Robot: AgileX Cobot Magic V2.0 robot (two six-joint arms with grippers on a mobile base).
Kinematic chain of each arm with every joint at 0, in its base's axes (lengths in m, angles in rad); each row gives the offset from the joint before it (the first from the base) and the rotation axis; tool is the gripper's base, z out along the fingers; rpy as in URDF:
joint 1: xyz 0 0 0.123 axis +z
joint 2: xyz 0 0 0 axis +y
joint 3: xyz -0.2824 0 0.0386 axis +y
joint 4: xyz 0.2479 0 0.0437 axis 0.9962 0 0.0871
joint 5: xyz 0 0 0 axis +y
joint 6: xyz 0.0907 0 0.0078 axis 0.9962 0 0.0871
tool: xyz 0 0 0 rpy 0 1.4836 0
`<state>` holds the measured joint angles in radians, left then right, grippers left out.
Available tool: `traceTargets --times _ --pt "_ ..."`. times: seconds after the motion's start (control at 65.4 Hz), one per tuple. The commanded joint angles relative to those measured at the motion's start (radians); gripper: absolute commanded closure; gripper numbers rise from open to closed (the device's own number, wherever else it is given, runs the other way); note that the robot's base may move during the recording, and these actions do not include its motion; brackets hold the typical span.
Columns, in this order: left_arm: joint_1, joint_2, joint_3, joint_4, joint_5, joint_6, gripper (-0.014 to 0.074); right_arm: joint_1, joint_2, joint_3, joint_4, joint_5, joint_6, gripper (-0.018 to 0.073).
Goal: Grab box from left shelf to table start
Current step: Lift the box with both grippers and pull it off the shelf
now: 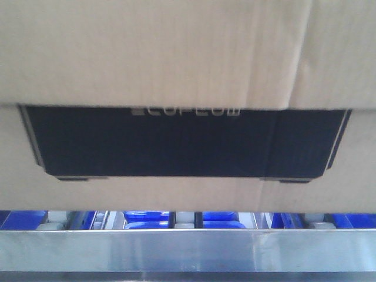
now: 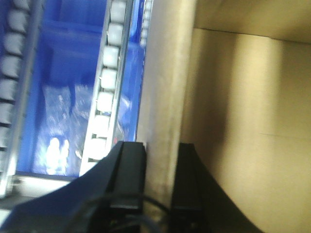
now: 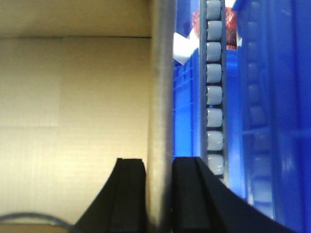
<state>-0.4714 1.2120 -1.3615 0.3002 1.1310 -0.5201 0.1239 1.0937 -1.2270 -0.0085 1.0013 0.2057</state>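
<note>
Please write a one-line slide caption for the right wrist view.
Right gripper clamps the box by its side wall, beside the pale rollers of the left shelf.

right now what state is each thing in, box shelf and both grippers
box: upright, pinched at both side walls; lifted or resting, cannot tell
left gripper: shut on box wall
right gripper: shut on box wall
left shelf: loaded, box behind its front rail

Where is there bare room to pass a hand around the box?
Free: bare cardboard of the box beside each gripped wall, inward of the left tool and right tool. Crowded: outside the walls, rollers and blue plastic parts stand close; under the box, only a thin strip above the silver rail.
</note>
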Motion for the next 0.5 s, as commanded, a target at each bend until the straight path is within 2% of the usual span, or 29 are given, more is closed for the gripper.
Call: traceTargets --times 0.0,0.092,0.26,0.336,0.489 --pt "-0.067 -0.062 -0.033 0.111 -0.066 -0.065 0.0692 0.009 -0.068 -0.036 0.008 -0.073 0.026 0.0503" --pt "-0.153 -0.082 -0.033 0.187 -0.021 -0.142 0.0692 0.038 -0.102 -0.036 -0.016 -0.068 0.049 0.0503" --pt "-0.298 -0.103 -0.033 0.271 0.048 -0.234 0.0692 0.114 -0.138 -0.033 -0.084 -0.041 0.133 0.0502" --pt "-0.328 -0.118 -0.033 0.275 0.067 -0.247 0.0693 0.145 -0.159 -0.028 -0.134 -0.041 0.179 0.0502" --pt "-0.332 -0.146 -0.032 0.282 0.067 -0.247 0.0693 0.202 -0.181 0.008 -0.157 -0.035 0.220 0.0502"
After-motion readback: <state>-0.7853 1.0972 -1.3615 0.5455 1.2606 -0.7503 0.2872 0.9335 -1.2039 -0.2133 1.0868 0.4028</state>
